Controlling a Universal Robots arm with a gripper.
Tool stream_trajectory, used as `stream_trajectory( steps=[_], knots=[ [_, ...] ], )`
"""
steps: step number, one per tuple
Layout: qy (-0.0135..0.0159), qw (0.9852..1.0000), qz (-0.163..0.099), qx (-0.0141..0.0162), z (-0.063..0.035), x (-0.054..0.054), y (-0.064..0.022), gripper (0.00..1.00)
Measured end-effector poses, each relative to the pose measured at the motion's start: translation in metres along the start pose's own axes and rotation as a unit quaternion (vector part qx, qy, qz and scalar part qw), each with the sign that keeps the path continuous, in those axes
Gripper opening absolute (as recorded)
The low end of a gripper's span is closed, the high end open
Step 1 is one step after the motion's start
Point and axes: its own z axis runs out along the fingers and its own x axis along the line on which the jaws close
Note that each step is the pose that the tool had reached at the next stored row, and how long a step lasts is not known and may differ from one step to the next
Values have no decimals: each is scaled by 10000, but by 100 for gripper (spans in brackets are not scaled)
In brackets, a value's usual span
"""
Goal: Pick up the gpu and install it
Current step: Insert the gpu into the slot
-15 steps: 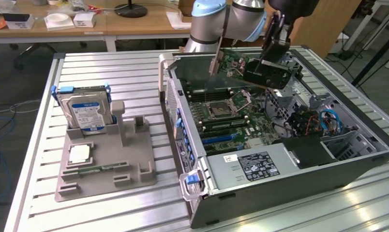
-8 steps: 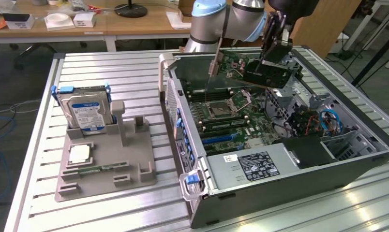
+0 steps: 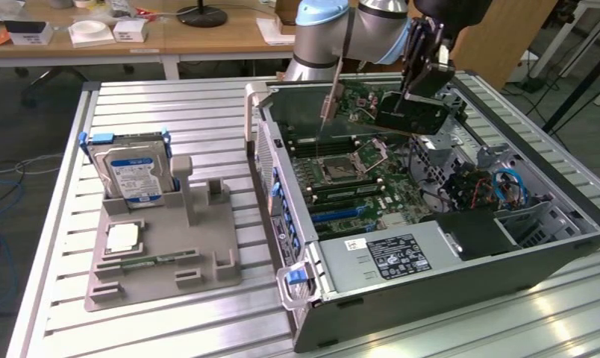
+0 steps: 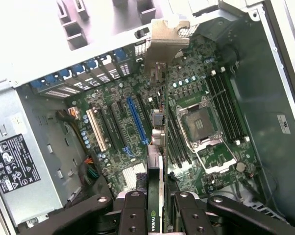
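Observation:
My gripper is shut on the gpu and holds it in the air over the open computer case, above the motherboard. The card's black cooler faces the exterior view and its silver bracket hangs toward the case's rear wall. In the wrist view the gpu appears edge-on between my fingers, with the bracket at its far end. It hovers beside the blue slot and a white slot, clear of the board.
A grey fixture on the slatted table holds a hard drive, a processor chip and a memory stick. Inside the case are the power supply, the empty processor socket and blue cables.

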Motion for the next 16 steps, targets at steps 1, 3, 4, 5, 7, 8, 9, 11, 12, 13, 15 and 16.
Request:
stream_trajectory(
  steps=[1,3,4,5,7,8,9,11,12,13,15,16],
  knots=[
    [2,10000,-44,-1,-1,0,0,26],
    [5,9999,-137,-3,0,0,0,26],
    [7,9998,-182,-4,0,0,0,26],
    [9,9997,-229,-5,0,0,0,26],
    [12,9995,-325,-8,0,0,0,26],
    [14,9993,-373,-9,0,0,0,26],
    [15,9991,-421,-10,0,0,0,26],
    [19,9986,-522,-13,0,0,0,26],
    [21,9984,-570,-14,0,0,0,26],
    [23,9981,-618,-15,0,0,0,26],
    [26,9974,-714,-17,0,0,0,26],
    [28,9971,-762,-18,0,0,0,26]
  ],
)
